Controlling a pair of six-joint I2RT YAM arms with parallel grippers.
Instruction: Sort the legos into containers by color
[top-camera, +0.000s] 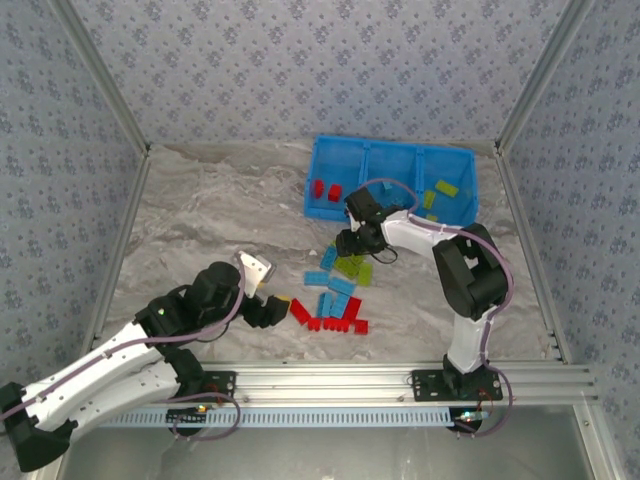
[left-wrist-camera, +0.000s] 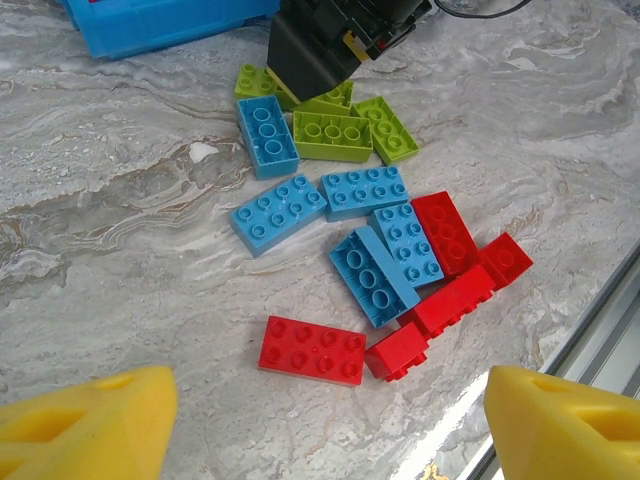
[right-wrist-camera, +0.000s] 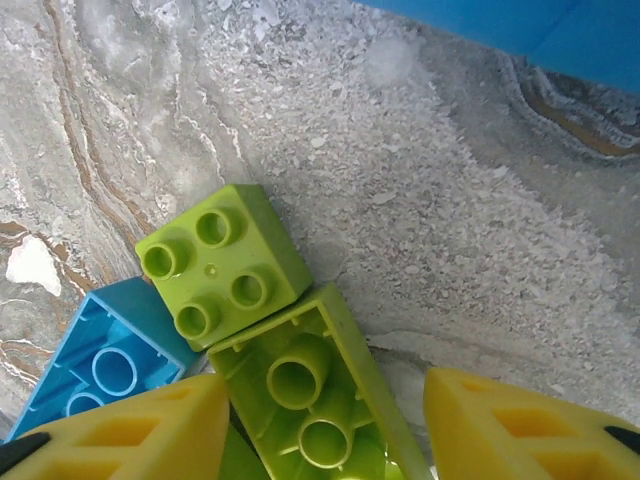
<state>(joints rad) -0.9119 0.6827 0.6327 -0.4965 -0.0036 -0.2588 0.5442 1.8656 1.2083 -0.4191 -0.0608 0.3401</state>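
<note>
The right tool (right-wrist-camera: 322, 428) straddles an upturned yellow-green brick (right-wrist-camera: 305, 385) on the tabletop (right-wrist-camera: 450, 200), just near of the blue tray (top-camera: 392, 146), with its fingers apart and not clamped. The left tool (left-wrist-camera: 320, 420) gapes empty near the red bricks (left-wrist-camera: 312, 350). The brick looks light, rigid and slick, so it is best pinched across its long flat walls.

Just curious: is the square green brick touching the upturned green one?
Touching. Right wrist view: the square brick lies flush against the upturned brick, no gap.

top: overhead from behind, far | left wrist: low, oblique, near | right wrist: downward, very close | shared: green bricks (left-wrist-camera: 330, 137)
</note>
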